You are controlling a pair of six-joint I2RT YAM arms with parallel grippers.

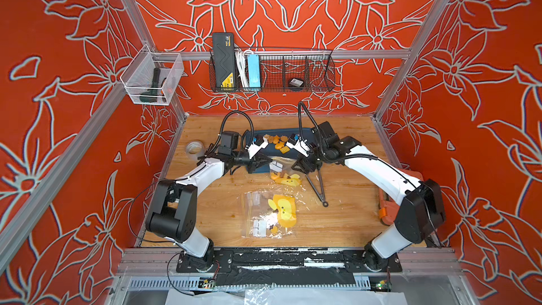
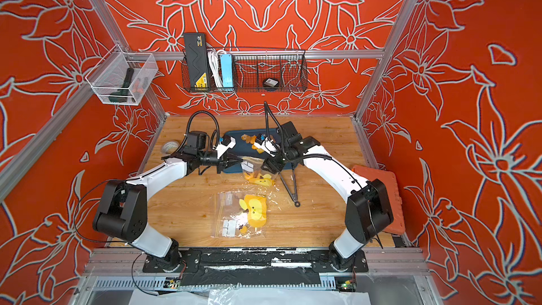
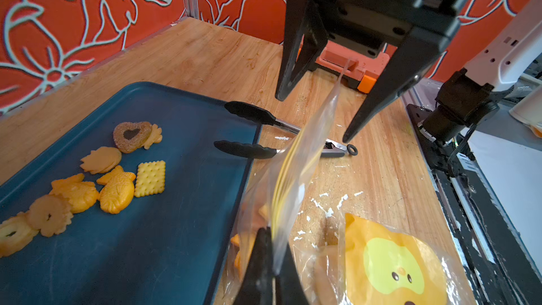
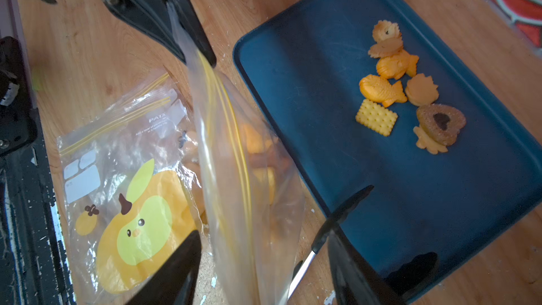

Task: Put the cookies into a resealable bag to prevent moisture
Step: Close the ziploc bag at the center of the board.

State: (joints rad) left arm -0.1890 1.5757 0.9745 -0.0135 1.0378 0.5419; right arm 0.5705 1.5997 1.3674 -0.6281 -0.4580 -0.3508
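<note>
Left claw (image 4: 202, 57) is clamped on one end of the bag's (image 4: 234, 171) zip edge, holding it up just beside the tray (image 4: 293, 54). Right claw (image 3: 315, 117) gapes wide astride the other end, gripping nothing. Most cookies (image 4: 393, 83) lie on the tray; a few show inside the bag, whose bottom rests on the counter (image 4: 88, 39).

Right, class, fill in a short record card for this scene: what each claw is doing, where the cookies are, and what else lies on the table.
Left claw: shut on the zip edge of the held bag
Right claw: open, fingers either side of that bag's edge
Cookies: eight on the blue tray; a few show through the held bag
Tongs: lying on the table, tips at the tray's edge
Spare bag: flat on the table, unheld
</note>
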